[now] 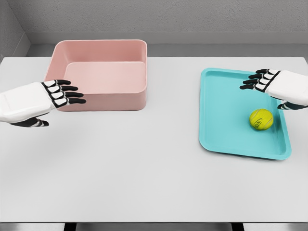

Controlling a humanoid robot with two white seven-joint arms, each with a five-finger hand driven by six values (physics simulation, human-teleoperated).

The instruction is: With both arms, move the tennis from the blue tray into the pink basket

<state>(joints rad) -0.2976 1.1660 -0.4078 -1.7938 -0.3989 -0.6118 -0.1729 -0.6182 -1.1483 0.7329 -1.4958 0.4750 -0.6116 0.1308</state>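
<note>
A yellow-green tennis ball (261,119) lies on the right half of the blue tray (226,130). My right hand (262,82) hovers over the tray's far right part, just above and behind the ball, fingers stretched out flat and holding nothing. The pink basket (101,98) stands at the back left of the table with nothing visible inside. In front of the basket's left front corner, my left hand (65,94) floats with its fingers extended toward the front wall, also holding nothing.
The white table (144,173) spreads wide in front of both containers. A bare strip of table separates the basket from the tray. A grey wall rises behind the table's far edge.
</note>
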